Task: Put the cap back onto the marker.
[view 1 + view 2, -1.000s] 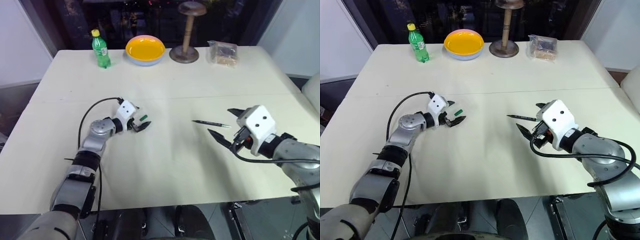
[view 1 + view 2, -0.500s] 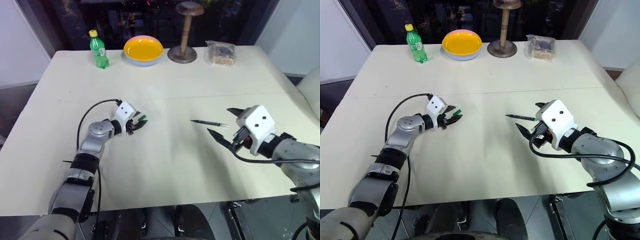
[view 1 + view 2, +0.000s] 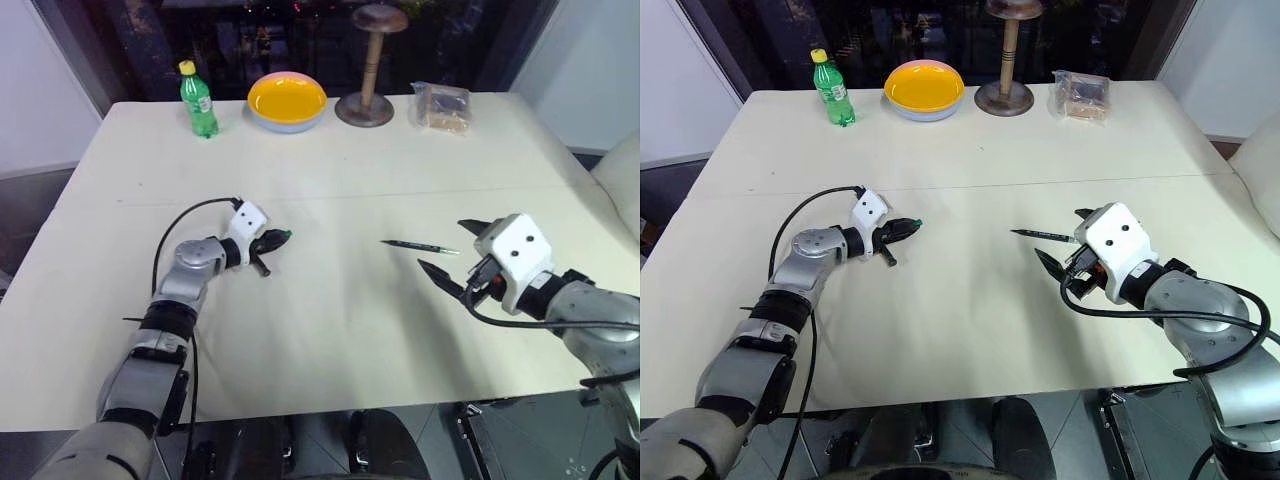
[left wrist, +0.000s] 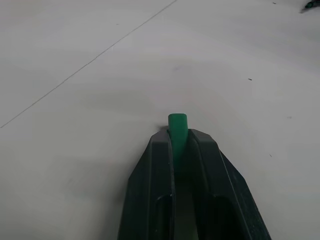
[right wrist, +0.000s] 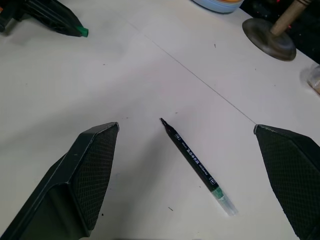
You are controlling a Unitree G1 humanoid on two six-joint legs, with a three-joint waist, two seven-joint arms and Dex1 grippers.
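Left gripper: our left gripper point(image 3: 272, 240) is clamped on the cap point(image 4: 177, 131), low over the desk point(image 3: 340, 320); the cap's green end pokes out past the fingertips.
Cap: a small bright green cylinder, pinched lengthwise between the two black fingers point(image 4: 150, 200).
Marker: the marker point(image 5: 192, 162) lies flat on the desk, uncapped, well apart from the cap and just beyond our right gripper; it is slim and black, with a pointed tip, a green band and a clear end.
Right gripper: our right gripper point(image 3: 452, 255) hangs with its jaws spread wide and empty, the marker lying between them in the wrist view.
Progress: we judge the cap secured; we have not yet picked up the marker, brought the two together or pressed the cap on.
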